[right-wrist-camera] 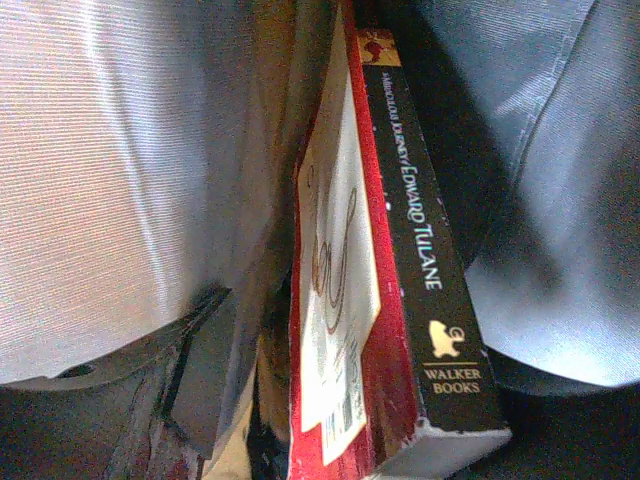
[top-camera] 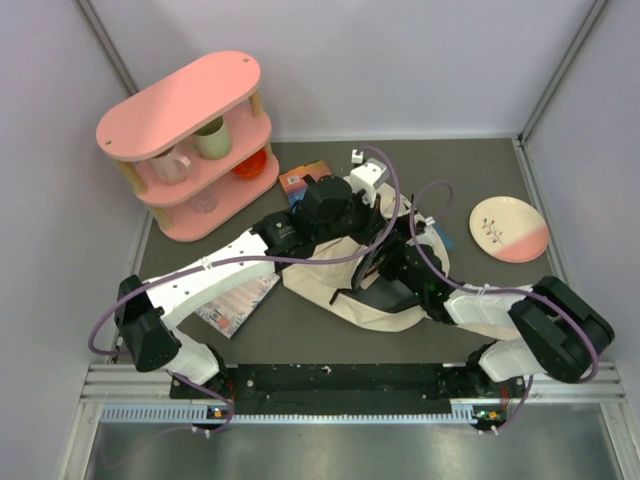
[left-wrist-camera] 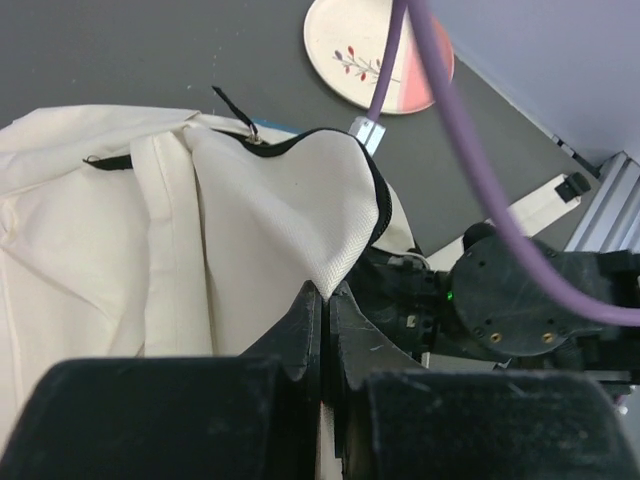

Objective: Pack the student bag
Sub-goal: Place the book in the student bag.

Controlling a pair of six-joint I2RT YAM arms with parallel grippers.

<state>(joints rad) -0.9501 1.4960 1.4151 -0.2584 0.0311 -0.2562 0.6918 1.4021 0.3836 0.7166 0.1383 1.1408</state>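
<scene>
The student bag, cream canvas with black zip trim, lies in the middle of the table. My left gripper is shut on the cream edge of the bag's opening and holds it lifted; from above it sits at the bag's top. My right gripper is inside the bag's mouth. In the right wrist view it is open around a book with a red cover and a black spine, surrounded by bag fabric. One dark finger shows left of the book; the other shows right of it.
A pink two-tier shelf with mugs stands at the back left. A pink-and-cream plate lies at the right and also shows in the left wrist view. A flat clear packet lies left of the bag. Small orange and blue boxes sit behind it.
</scene>
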